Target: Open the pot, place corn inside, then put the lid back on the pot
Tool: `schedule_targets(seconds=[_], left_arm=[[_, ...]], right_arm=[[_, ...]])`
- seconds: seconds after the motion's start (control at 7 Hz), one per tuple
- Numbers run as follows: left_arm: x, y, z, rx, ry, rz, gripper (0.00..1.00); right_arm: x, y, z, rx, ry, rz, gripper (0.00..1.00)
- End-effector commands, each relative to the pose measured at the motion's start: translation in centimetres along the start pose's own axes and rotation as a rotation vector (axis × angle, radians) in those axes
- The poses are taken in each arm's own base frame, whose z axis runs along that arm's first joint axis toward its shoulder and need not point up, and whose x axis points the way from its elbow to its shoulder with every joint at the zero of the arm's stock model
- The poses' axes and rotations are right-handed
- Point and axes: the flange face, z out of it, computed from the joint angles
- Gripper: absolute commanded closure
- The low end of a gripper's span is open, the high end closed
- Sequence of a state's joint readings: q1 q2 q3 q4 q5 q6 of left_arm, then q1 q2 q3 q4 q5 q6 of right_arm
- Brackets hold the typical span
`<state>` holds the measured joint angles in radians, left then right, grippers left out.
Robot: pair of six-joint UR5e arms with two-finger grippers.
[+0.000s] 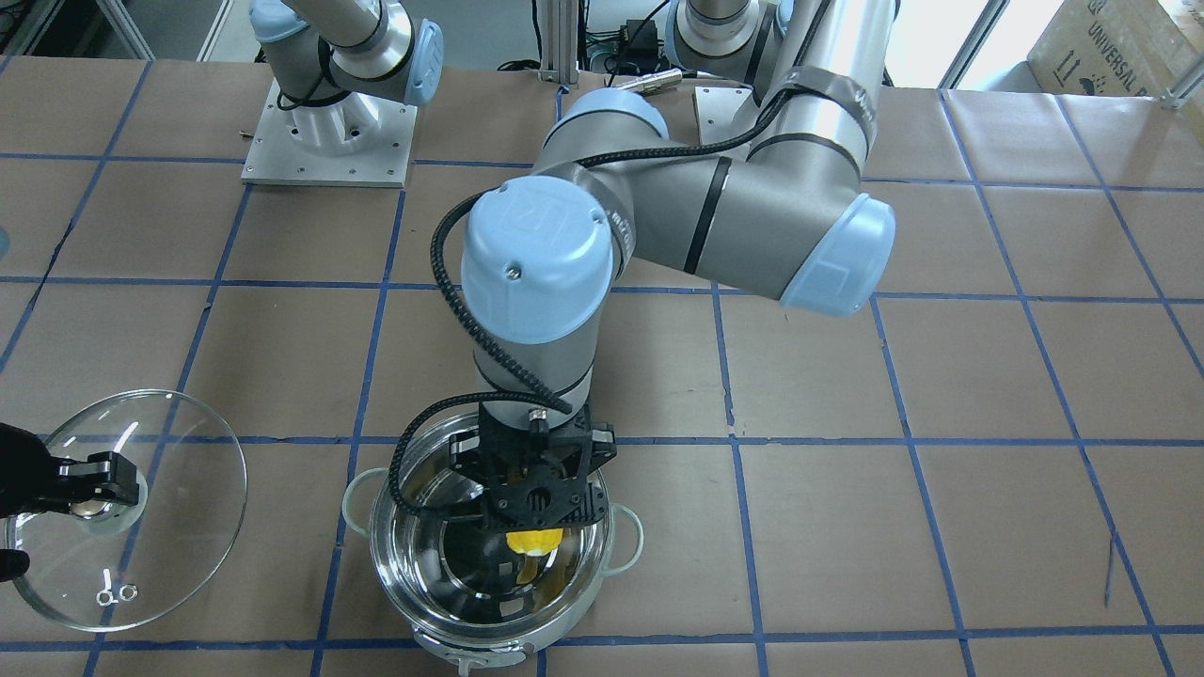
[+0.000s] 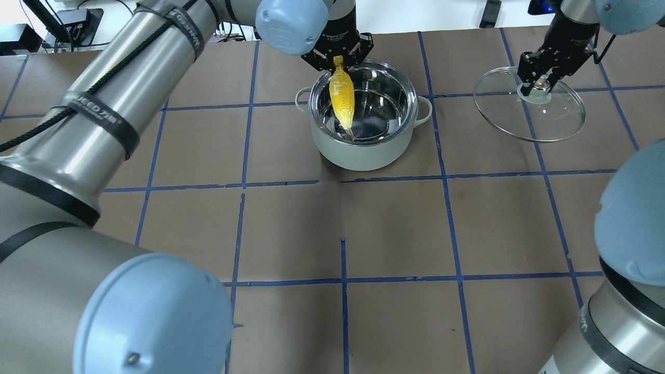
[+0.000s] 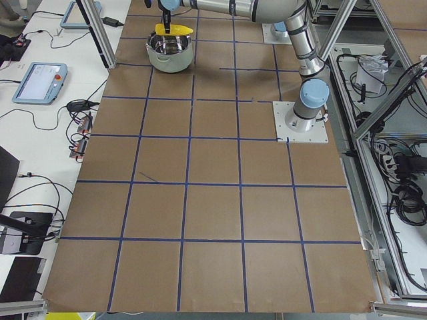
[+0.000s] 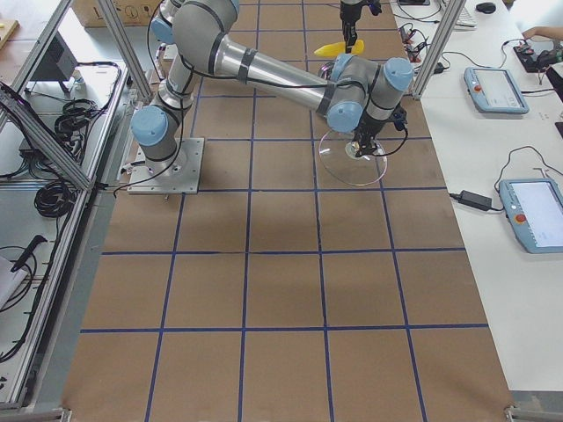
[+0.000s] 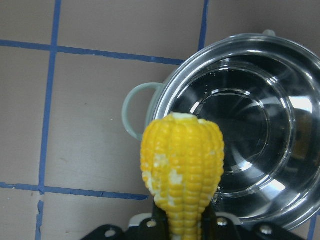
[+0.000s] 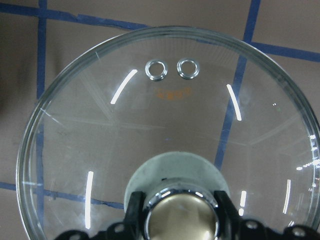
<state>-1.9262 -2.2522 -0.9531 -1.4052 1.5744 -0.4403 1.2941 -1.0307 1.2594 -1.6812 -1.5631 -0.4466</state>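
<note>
We count one pot (image 2: 363, 150), and on it two handles (image 5: 131, 112). There is one corn (image 2: 342, 98) and one lid (image 2: 550, 119); on the lid we count one knob (image 6: 180, 220) and two vent holes (image 6: 156, 69). We count two arms (image 2: 104, 114), two grippers, a left gripper (image 2: 338, 65) and a right gripper (image 2: 540, 85), two base plates (image 1: 324, 141), and two tablets (image 4: 497, 88) beside the table.

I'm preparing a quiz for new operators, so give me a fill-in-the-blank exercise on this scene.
The left end effector holds the ____ above the pot.
The right end effector grips the lid by its ____.
The grid lines on the table are ____.
Missing words: corn; knob; blue.
</note>
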Motion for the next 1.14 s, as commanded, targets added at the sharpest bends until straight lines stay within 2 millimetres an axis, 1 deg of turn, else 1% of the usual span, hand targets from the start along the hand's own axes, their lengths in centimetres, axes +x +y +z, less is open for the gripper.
schedule_targets(seconds=[0.0, 0.14, 0.29, 0.43, 0.57, 0.71, 1.0], left_arm=[[3.5, -2.1, 4.1, 0.010, 0.005, 0.025, 0.97], [4.2, -2.6, 5.7, 0.004, 0.005, 0.029, 0.97], [4.3, -2.7, 7.0, -0.010, -0.002, 0.031, 0.97], [3.9, -2.6, 7.8, -0.027, -0.011, 0.033, 0.97], [3.6, -2.6, 8.0, -0.030, -0.031, 0.036, 0.67], [3.6, -2.6, 8.1, -0.030, -0.031, 0.029, 0.01], [3.3, -2.7, 8.2, -0.035, -0.037, 0.027, 0.00]], right_arm=[[0.0, 0.0, 0.0, 0.000, 0.000, 0.001, 0.73], [0.0, 0.0, -0.1, 0.001, 0.001, 0.001, 0.73], [0.0, 0.0, -0.1, 0.001, 0.001, 0.001, 0.73], [0.0, 0.0, -0.1, 0.001, 0.001, 0.001, 0.73], [0.0, 0.0, -0.1, 0.001, 0.001, 0.001, 0.73], [0.0, 0.0, -0.1, 0.001, 0.001, 0.001, 0.73], [-0.1, -0.1, -0.1, 0.001, 0.001, 0.001, 0.73]])
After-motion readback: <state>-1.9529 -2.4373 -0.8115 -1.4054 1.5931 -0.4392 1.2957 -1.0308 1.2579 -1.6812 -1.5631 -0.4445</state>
